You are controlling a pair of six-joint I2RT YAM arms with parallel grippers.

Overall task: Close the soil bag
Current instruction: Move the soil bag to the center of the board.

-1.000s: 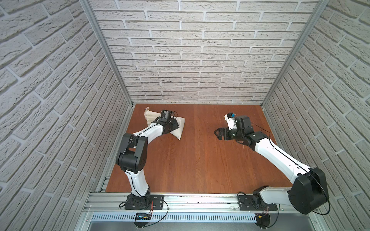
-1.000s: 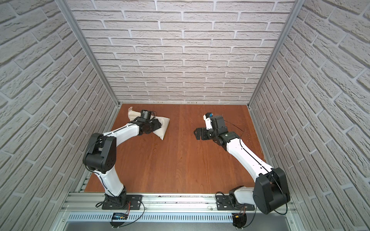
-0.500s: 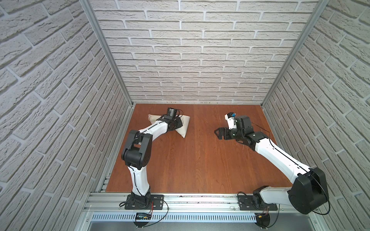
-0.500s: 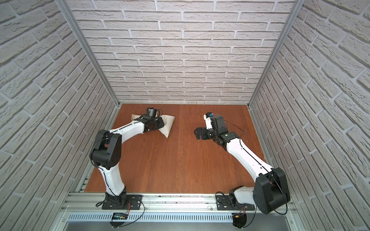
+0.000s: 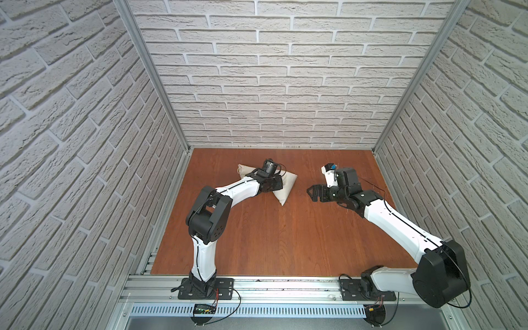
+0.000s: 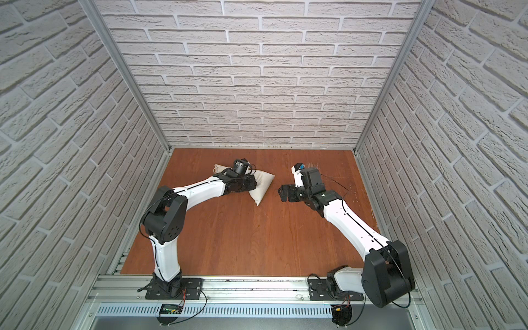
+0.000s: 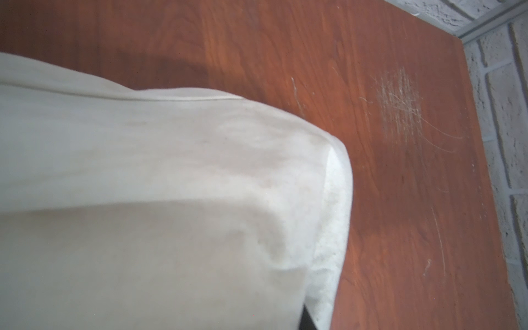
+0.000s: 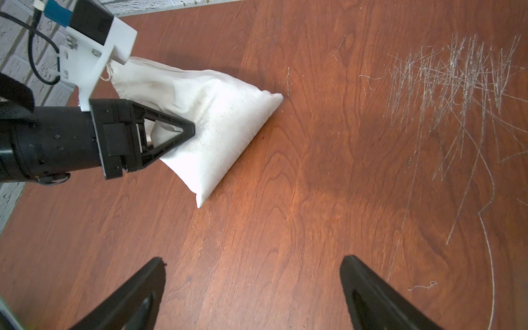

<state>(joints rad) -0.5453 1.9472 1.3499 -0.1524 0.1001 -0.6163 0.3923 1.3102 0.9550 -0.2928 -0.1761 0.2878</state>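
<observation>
Soil bag (image 5: 286, 184): lies on the wooden table (image 5: 285, 243), at about 11 o'clock from table centre in both top views, near the back wall. The cloth is cream and the bag looks plump. One corner points to 6 o'clock, another to 3 o'clock. The gathered mouth end (image 5: 241, 168) lies toward 10 o'clock, on the far side of the left arm (image 5: 237, 191). Cannot tell whether it is drawn tight. A bit of thin cord (image 8: 106, 76) shows at that end in the right wrist view.

Left gripper (image 8: 189, 131): down on the bag's middle, seen side-on from the right wrist camera. The fingers are close together, pinching a fold of cloth. The cloth rises tent-like to the tips. The left wrist view is about half filled with bag cloth (image 7: 143, 171).

Right gripper (image 8: 253, 258): fingers spread wide, nothing between them, bare table beneath. In a top view the right gripper (image 5: 313, 193) sits at about 2 to 3 o'clock from table centre. It points to 9 o'clock toward the bag and is apart from it, not touching.

Table surface: a patch of pale scratches (image 8: 457, 85) lies at about 12 o'clock from the right gripper in the top views.
</observation>
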